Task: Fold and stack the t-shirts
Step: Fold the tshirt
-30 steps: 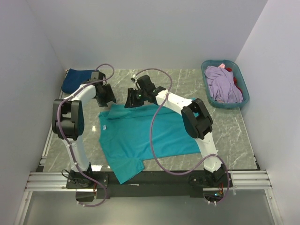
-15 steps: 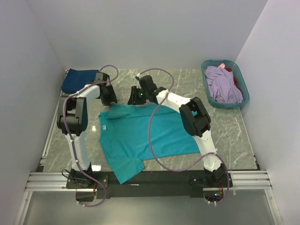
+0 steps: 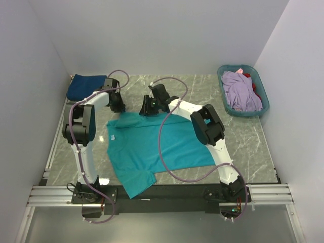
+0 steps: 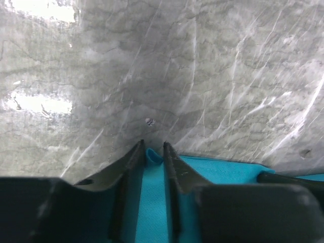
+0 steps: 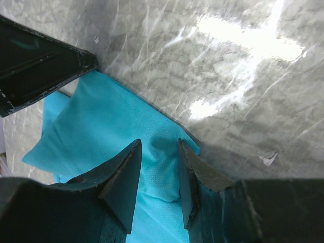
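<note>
A teal t-shirt (image 3: 152, 144) lies spread flat on the marble table, with one sleeve hanging toward the near edge. Both grippers are at its far edge. My left gripper (image 3: 117, 107) (image 4: 153, 147) is at the far left corner, its jaws narrow, with a small fold of teal cloth (image 4: 152, 157) pinched between them. A little to the right, my right gripper (image 3: 147, 110) (image 5: 159, 147) has bunched teal cloth (image 5: 101, 116) filling the gap between its fingers. A folded navy t-shirt (image 3: 83, 86) lies at the far left corner.
A teal-blue plastic basket (image 3: 242, 67) at the far right holds a lavender t-shirt (image 3: 240, 91) and a bit of red cloth (image 3: 254, 87). White walls enclose the table on three sides. The left gripper's dark finger (image 5: 35, 66) shows in the right wrist view, close by.
Both grippers have shifted slightly toward the far edge of the teal t-shirt. The left jaws have narrowed onto the cloth. The right jaws are as wide as before.
</note>
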Action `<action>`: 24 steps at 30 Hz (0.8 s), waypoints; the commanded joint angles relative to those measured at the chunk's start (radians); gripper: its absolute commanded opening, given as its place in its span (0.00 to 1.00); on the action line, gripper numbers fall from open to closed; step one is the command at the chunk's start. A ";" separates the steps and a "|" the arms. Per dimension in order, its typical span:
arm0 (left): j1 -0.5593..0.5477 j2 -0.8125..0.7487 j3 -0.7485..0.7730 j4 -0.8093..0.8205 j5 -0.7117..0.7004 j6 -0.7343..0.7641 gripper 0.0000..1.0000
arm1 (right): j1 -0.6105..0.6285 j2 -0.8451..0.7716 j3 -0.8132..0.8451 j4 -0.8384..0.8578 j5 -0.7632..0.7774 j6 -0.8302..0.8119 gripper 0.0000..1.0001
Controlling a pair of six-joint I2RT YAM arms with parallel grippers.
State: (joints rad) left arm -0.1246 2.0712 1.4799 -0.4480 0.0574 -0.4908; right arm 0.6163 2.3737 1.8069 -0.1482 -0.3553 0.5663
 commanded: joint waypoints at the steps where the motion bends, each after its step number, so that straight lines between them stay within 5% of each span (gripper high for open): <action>1: -0.015 0.020 -0.018 0.014 0.001 0.004 0.22 | -0.018 -0.045 -0.059 0.076 0.056 0.015 0.43; 8: -0.015 0.015 -0.018 0.012 -0.010 0.004 0.01 | -0.032 -0.123 -0.142 0.144 0.101 0.007 0.42; 24: -0.017 0.012 -0.029 0.014 -0.021 0.012 0.01 | -0.075 -0.142 -0.258 0.285 0.082 0.067 0.42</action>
State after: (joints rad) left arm -0.1352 2.0747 1.4742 -0.4248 0.0555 -0.4911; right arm 0.5598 2.2765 1.5574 0.1112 -0.2955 0.6205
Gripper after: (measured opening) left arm 0.015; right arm 0.419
